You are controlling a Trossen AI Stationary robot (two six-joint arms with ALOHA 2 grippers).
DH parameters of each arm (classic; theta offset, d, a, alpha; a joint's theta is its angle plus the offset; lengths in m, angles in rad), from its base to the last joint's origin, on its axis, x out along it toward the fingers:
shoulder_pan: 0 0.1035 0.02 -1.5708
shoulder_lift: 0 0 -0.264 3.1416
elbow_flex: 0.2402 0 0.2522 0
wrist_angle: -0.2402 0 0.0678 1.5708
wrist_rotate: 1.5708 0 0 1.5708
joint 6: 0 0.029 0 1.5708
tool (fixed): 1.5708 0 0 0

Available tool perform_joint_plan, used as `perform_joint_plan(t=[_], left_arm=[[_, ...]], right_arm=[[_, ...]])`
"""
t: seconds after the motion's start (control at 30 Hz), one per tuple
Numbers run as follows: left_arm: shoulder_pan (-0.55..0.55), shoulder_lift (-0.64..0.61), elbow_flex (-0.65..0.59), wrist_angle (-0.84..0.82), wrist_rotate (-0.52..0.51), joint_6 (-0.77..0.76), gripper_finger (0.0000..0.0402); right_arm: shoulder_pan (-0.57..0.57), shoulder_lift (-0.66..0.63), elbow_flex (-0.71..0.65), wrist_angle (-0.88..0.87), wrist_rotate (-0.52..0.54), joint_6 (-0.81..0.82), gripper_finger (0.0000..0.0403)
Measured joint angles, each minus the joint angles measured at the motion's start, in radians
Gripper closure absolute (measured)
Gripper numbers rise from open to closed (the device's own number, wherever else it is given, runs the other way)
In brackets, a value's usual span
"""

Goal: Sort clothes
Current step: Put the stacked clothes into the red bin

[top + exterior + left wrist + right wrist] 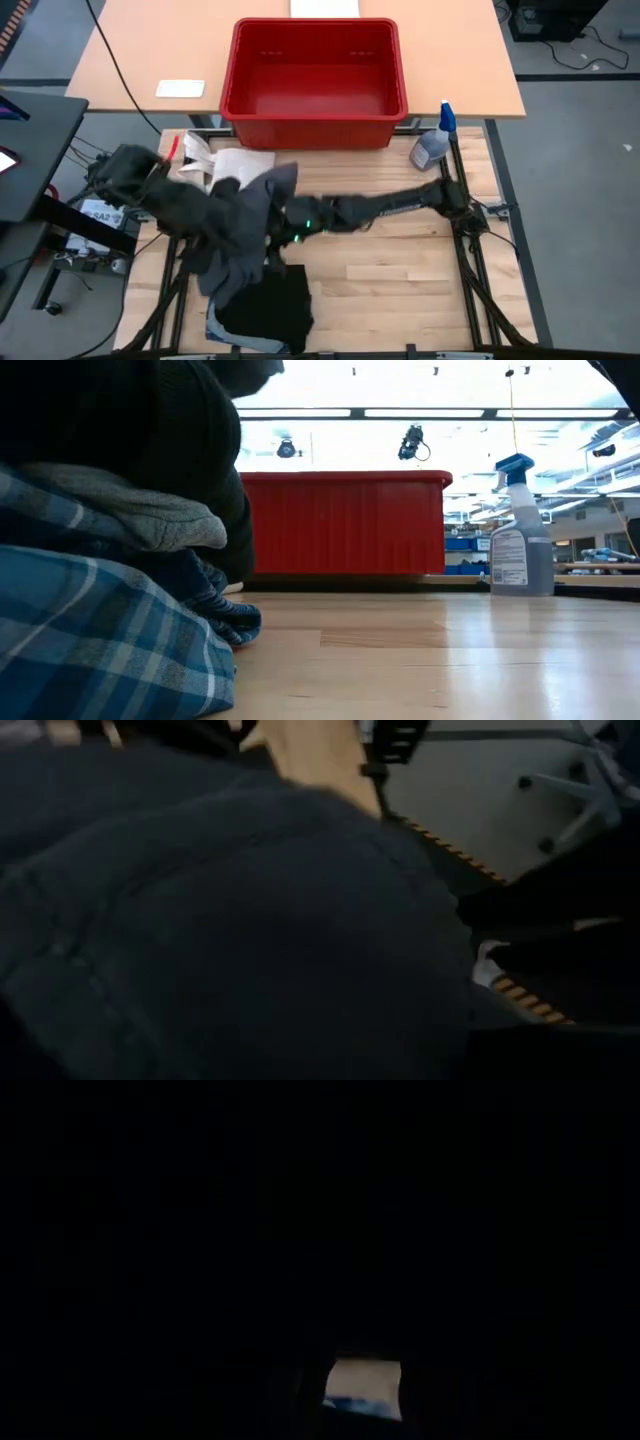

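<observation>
The clothes lie in a heap on the left half of the wooden table. A large dark grey cloth (250,215) is on top, and it also shows in the left wrist view (220,920). Black fabric (270,305) lies nearer the front edge. A blue-and-white plaid cloth (225,335) sits under it, and it also shows in the low view (90,630). My left gripper (222,212) reaches in from the left and is buried under the grey cloth. My right gripper (278,228) reaches in from the right, and its tip is hidden in the same cloth. The right wrist view is almost wholly dark.
A red bin (315,125) stands behind the table's far edge, and it also shows in the low view (345,525). A white tote bag (225,165) lies just behind the heap. A spray bottle (432,145) stands at the far right. Bare wood (400,280) lies right of the heap.
</observation>
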Motion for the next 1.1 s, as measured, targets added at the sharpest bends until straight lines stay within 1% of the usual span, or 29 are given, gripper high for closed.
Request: perform_joint_plan(t=[0.1, 0.17, 0.23, 0.4, 0.5, 0.6, 0.73, 0.87, 0.93, 1.0, 1.1], left_arm=[[-0.125, -0.001, -0.014, 0.006, -0.046, -0.060, 0.0296], [-0.187, -0.004, -0.060, 0.010, -0.076, -0.103, 0.0296], [-0.243, -0.008, -0.124, 0.012, -0.088, -0.138, 0.0296], [-0.325, -0.017, -0.325, 0.013, -0.094, -0.230, 0.0296], [-0.358, -0.017, -0.437, 0.013, -0.090, -0.281, 0.0296], [-0.368, -0.017, -0.499, 0.010, -0.071, -0.299, 0.0296], [-0.367, -0.017, -0.489, 0.007, -0.067, -0.346, 0.0296], [-0.369, -0.023, -0.429, 0.008, -0.083, -0.358, 0.0296], [-0.380, -0.030, -0.411, 0.007, -0.108, -0.357, 0.0296], [-0.386, -0.035, -0.408, 0.007, -0.129, -0.352, 0.0296], [-0.399, -0.036, -0.463, 0.019, -0.132, -0.360, 0.0296]], right_arm=[[0.043, 0.056, 0.000, 0.109, 0.073, 0.034, 0.0231], [0.064, 0.087, 0.000, 0.152, 0.109, 0.057, 0.0231], [0.080, 0.113, 0.000, 0.156, 0.127, 0.080, 0.0231], [0.103, 0.187, -0.003, 0.160, 0.117, 0.134, 0.0231], [0.106, 0.230, -0.003, 0.180, 0.088, 0.158, 0.0231], [0.105, 0.265, -0.003, 0.211, 0.070, 0.162, 0.0231], [0.095, 0.288, -0.004, 0.299, 0.075, 0.152, 0.0231], [0.082, 0.288, -0.003, 0.375, 0.106, 0.069, 0.0231], [0.076, 0.288, -0.003, 0.407, 0.109, 0.045, 0.0231], [0.069, 0.287, -0.003, 0.401, 0.110, 0.048, 0.0231], [0.067, 0.286, -0.002, 0.294, 0.106, 0.063, 0.0231]])
